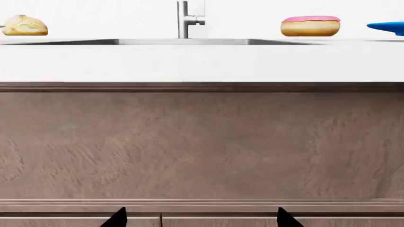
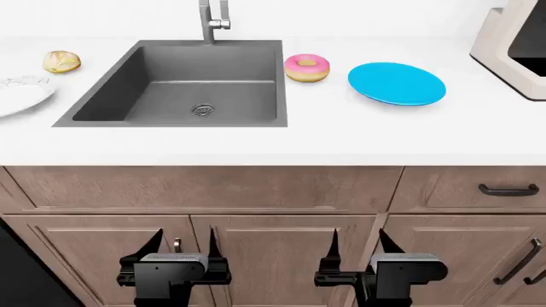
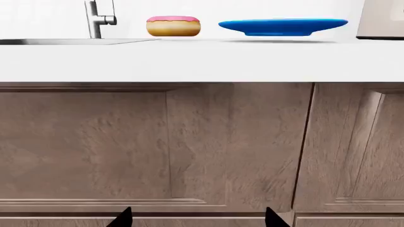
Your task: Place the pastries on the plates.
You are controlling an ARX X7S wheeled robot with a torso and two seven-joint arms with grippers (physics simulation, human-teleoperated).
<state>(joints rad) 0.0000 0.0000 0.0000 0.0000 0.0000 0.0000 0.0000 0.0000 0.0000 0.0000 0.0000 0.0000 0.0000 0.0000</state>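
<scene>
Down in front of the cabinet doors, below the counter's edge, both hands hang side by side, each released with its dark fingers spread and nothing between them: the left hand (image 2: 186,246) before the sink cabinet, the right hand (image 2: 357,246) just beside it. Neither touches anything.

Everything the task needs lies above and beyond them, on the white counter (image 2: 256,144). The coming move turns on which hand each pastry sits ahead of. The pink donut (image 2: 306,68) lies up and forward of the right hand, slightly toward the left hand's side, just past the sink (image 2: 183,83); the right hand looks the nearer one to it. The blue plate (image 2: 397,84) sits near the donut, apart from it, on the right hand's outer side, so that transfer should be a short sideways carry.

The glazed bun (image 2: 61,61) lies far out past the left hand's outer side, beyond the sink. The white plate (image 2: 22,96), only partly in view, sits close to the bun on its nearer side, not touching it. That pair probably falls to the left hand.

The donut is a ring, pink icing over a tan base, lying flat. The bun is round, golden-brown and glossy. Neither has a long axis to align with.
</scene>
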